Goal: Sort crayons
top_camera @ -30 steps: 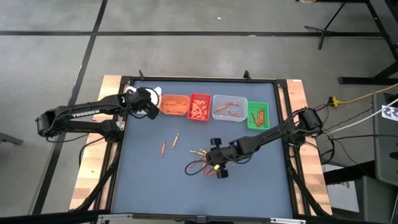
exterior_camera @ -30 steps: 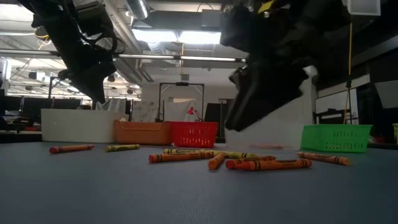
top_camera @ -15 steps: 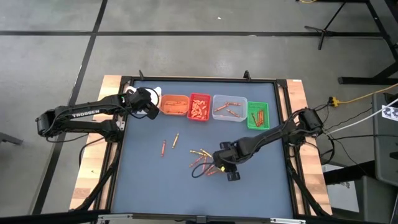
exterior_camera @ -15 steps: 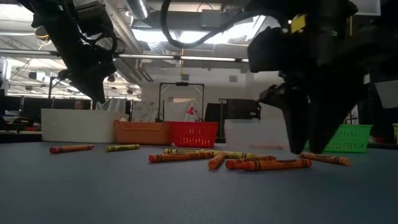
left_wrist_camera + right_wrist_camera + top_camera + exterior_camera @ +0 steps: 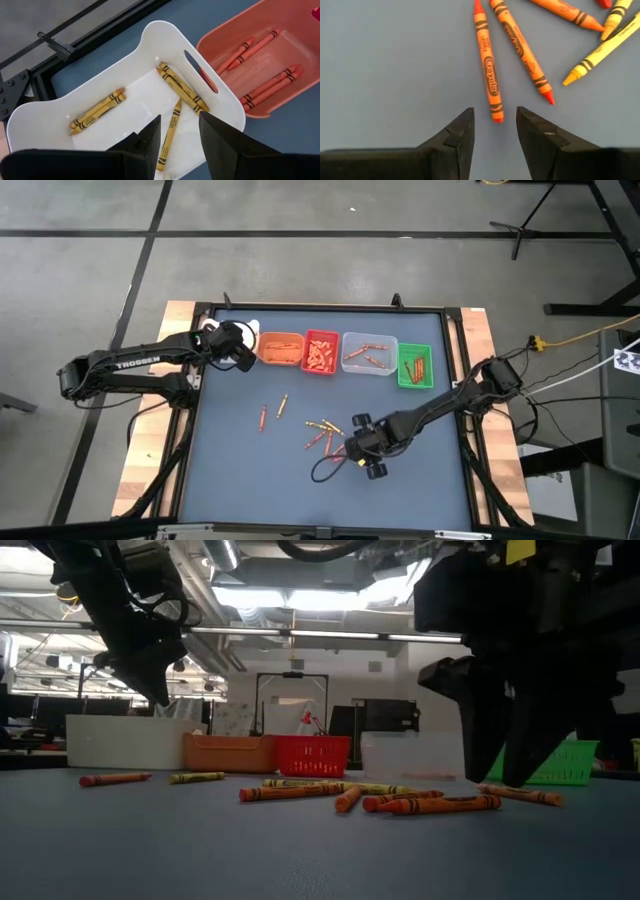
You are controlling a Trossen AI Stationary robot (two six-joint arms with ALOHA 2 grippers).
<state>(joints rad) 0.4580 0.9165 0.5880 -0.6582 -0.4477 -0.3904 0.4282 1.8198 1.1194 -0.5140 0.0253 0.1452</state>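
Now, right gripper [image 5: 362, 460]: down low over the table's middle, fingers parted and empty, one orange crayon [image 5: 488, 75] lying just ahead of the gap, its tip between the fingertips [image 5: 462, 131] in the wrist view.
Left gripper [image 5: 240, 348]: hovering above the white bin [image 5: 150, 45] at the table's far left corner, fingers spread, nothing between them.
Loose crayons [image 5: 322, 430]: a scattered cluster near the table's centre, beside the right gripper; orange and yellow mixed, some crossing each other.
Stray pair [image 5: 271, 411]: two more crayons lying apart from the cluster, toward the table's left side.
White bin contents: yellow crayons [image 5: 182, 91] inside, some partly covered by the left fingers [image 5: 147, 142].
Orange bin [image 5: 260, 60]: just beside the white one, several orange crayons in it; cut off at the frame edge.
Red bin [image 5: 320, 353]: next in the row along the far edge, packed with crayons, hard to count.
Clear bin [image 5: 369, 354]: a few crayons, faint through the walls.
Green bin [image 5: 415, 367]: last in the row, crayons inside; in the low view half hidden behind the right arm.
Low view: right gripper's dark bulk blocks much of the view's upper right.
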